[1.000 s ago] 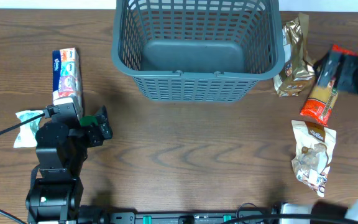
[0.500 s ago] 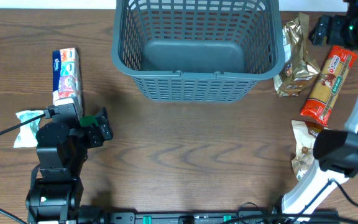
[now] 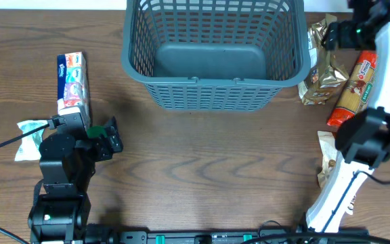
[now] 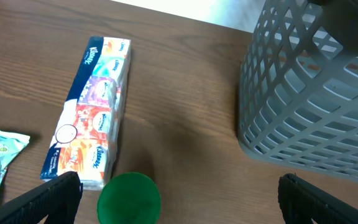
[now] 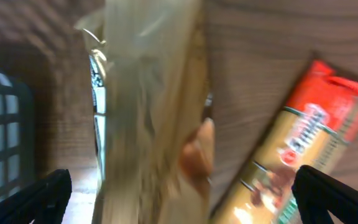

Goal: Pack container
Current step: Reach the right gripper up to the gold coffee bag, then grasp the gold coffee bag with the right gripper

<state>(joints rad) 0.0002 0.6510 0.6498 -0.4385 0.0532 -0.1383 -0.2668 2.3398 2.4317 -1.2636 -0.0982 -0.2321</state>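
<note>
Overhead: grey lattice-sided container point(image 3: 215, 95).

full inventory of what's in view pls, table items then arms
basket: 1, dark grey, top centre, empty
tissue pack: 1, multicolour, left of basket
packet: 1, pale green-white, left edge
green disc: 1, green, at tissue pack's near end, between left fingers
gold bag: 1, gold, right of basket
pasta pack: 1, red-yellow, right of gold bag
pale bag: 1, white-tan, lower right, partly behind right arm
table: 1, brown wood
left gripper: open, lower left
right gripper: open, over gold bag
</note>
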